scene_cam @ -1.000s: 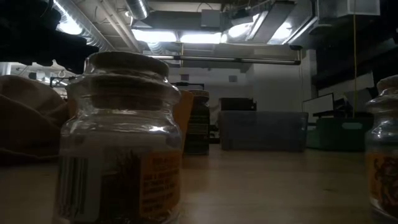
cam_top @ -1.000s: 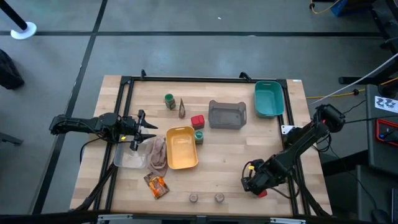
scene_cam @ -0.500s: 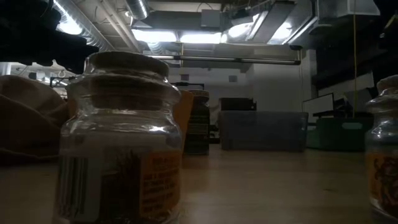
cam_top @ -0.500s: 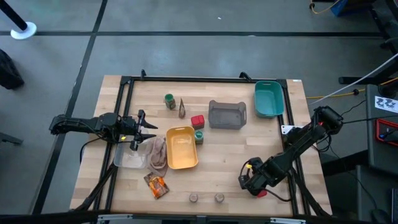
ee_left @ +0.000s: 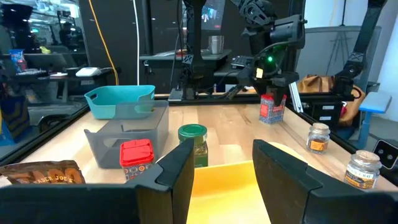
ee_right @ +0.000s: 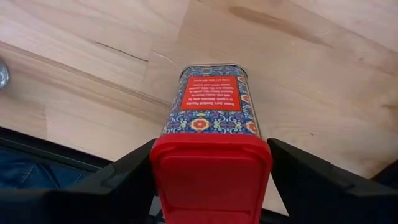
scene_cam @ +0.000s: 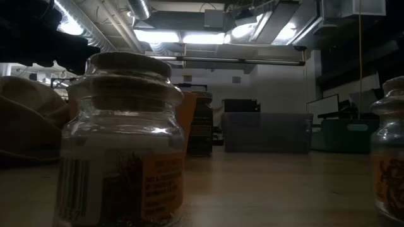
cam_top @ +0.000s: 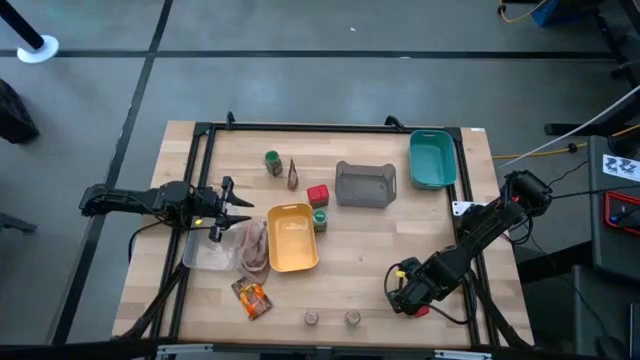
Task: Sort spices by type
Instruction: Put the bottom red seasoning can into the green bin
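My right gripper stands near the table's front right, pointing steeply down, shut on a red block, a tin with a red lid and blue patterned sides. It also shows in the left wrist view as the red block. My left gripper waits open and level at the left, above the clear tray. A second red block and a green-lidded jar stand by the yellow tray. Two tiny round jars stand at the front edge. An orange-brown sachet lies at the front left. My right gripper pinches the block's red lid between its two fingers, one on each side. The fingers come from above, slanting down. The block hangs nearly upright below them, base toward the table. Whether the base touches the wood I cannot tell.
Another green-lidded jar and a dark sachet stand at the back. The grey tray and teal tray sit at the back right. A beige cloth lies left of the yellow tray.
My right gripper has rolled a little about its own pointing line with the red block in its hold, staying where it was. My left arm has kept still.
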